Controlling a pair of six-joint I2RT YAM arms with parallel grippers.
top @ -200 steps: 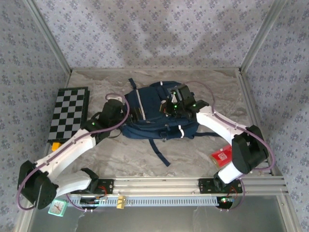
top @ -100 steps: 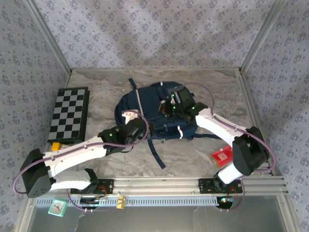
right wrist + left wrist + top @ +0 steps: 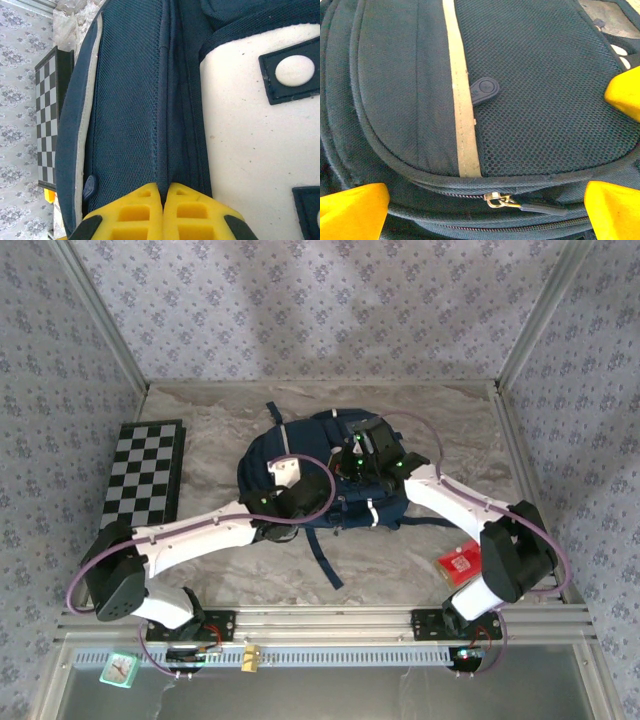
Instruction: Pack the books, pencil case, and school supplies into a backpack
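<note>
Lying flat in the lower right of the top view, the packet (image 3: 460, 562) is seen on the table (image 3: 400, 540), just beside the right arm and apart from the backpack (image 3: 320, 440). The backpack is spread at the middle of the table, with a dark strap trailing toward the lower edge of the frame.

The left gripper (image 3: 283, 472) is held over the backpack's left part. In the left wrist view its jaws are spread wide: the yellow fingertips (image 3: 352, 207) are seen at the lower corners of the frame, with nothing gripped between them. Between them, at the lower middle, a metal zipper pull (image 3: 501, 201) is seen on a closed zip. Above it a pale stripe (image 3: 462, 100) runs up the navy fabric, with mesh (image 3: 545, 90) to its right.

The right gripper (image 3: 352, 452) is set on the backpack's upper right part. In the right wrist view its fingers (image 3: 140, 212) are pressed together at a ridge of navy fabric; whether anything is pinched cannot be told. A white patch (image 3: 250, 150) is seen at the right of that frame.

At the left edge of the table the board (image 3: 143, 475) is laid, well apart from the backpack.
</note>
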